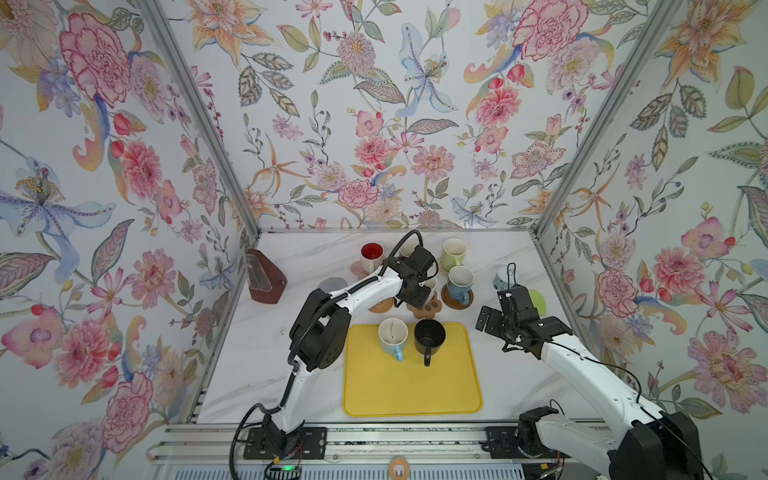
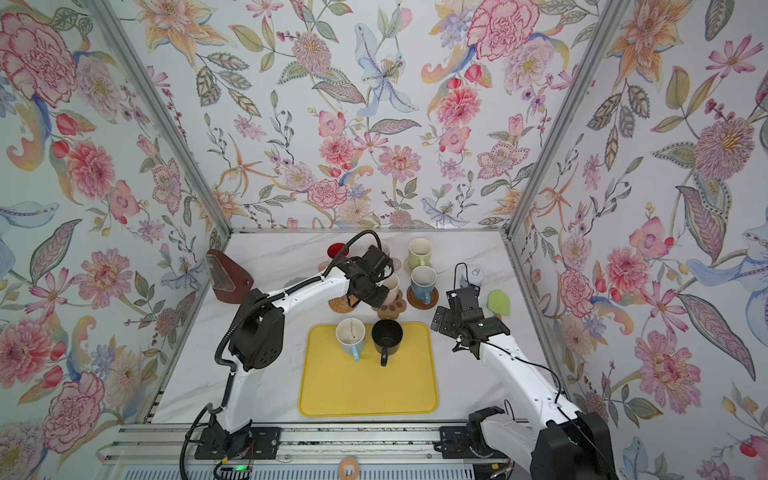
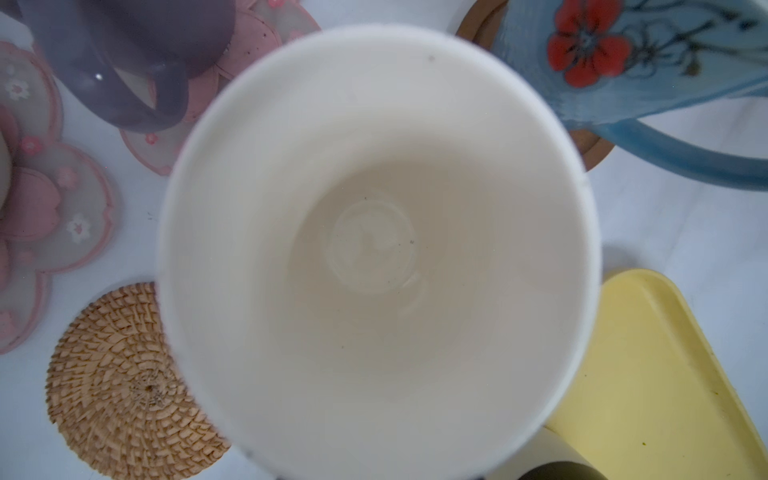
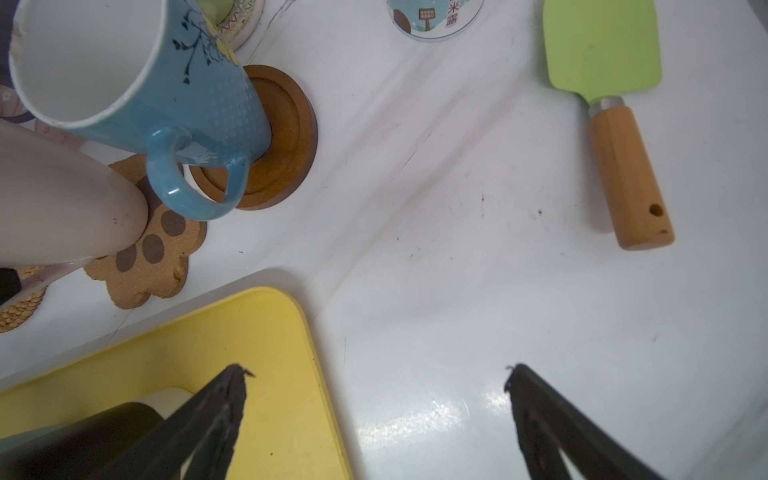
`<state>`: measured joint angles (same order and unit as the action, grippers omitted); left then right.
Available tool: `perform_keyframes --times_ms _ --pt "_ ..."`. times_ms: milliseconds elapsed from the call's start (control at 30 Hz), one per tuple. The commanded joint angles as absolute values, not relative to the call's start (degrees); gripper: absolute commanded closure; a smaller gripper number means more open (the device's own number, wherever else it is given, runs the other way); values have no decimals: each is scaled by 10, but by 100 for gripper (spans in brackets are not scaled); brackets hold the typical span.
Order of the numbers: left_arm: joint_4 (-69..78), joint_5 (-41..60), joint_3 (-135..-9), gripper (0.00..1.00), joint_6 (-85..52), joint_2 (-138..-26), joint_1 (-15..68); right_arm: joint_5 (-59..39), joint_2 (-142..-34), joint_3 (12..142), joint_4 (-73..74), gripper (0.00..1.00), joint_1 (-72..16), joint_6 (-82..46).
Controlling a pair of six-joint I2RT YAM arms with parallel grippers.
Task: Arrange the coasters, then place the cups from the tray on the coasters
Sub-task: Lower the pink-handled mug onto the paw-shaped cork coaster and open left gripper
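Observation:
The yellow tray (image 1: pixel 411 386) holds a light blue cup (image 1: pixel 392 334) and a black cup (image 1: pixel 429 336). My left gripper (image 1: pixel 415 291) is right over the pink cup (image 3: pixel 374 249), which stands on the brown paw coaster (image 4: pixel 153 257); the cup hides the jaws. Next to it lie the bare rattan coaster (image 3: pixel 124 386) and the bare grey coaster (image 1: pixel 332 284). The blue cup (image 4: pixel 166 83) stands on the dark wooden coaster (image 4: pixel 286 137). On pink flower coasters are the lilac cup (image 3: pixel 124 62) and the red-lined white cup (image 1: pixel 371 254). The green cup (image 1: pixel 453 252) is at the back. My right gripper (image 4: pixel 376 370) hangs open and holds nothing, off the tray's far right corner.
A green spatula (image 4: pixel 602 50) with a wooden handle lies at the right, near a small white-blue jar (image 1: pixel 503 276). A brown holder (image 1: pixel 266 278) stands against the left wall. Metal frame posts and floral walls close in the table on three sides.

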<state>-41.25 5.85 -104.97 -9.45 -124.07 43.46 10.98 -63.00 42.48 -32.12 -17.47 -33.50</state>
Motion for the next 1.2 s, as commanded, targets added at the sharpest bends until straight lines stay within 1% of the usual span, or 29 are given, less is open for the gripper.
perform_keyframes --times_ms 0,133,367,533,700,767,967,1167 --pt "-408 67 -1066 70 -96 -1243 438 114 -627 439 -322 1 -172 -329" --pt "-404 64 -1064 64 -98 -1240 437 114 -626 439 -322 1 -172 -327" --pt "-392 55 -1054 45 -101 -1223 438 113 -624 441 -322 1 -170 -327" --pt "-384 50 -1049 36 -104 -1210 436 113 -622 443 -322 1 -169 -325" --pt "-365 42 -1032 23 -112 -1186 435 114 -622 446 -322 1 -169 -323" --pt "-352 36 -1022 16 -117 -1171 432 114 -621 448 -323 1 -169 -323" --pt "-324 24 -999 1 -131 -1124 422 113 -619 450 -323 1 -168 -322" --pt "-283 -16 -949 1 -145 -1047 413 112 -619 453 -322 1 -168 -323"
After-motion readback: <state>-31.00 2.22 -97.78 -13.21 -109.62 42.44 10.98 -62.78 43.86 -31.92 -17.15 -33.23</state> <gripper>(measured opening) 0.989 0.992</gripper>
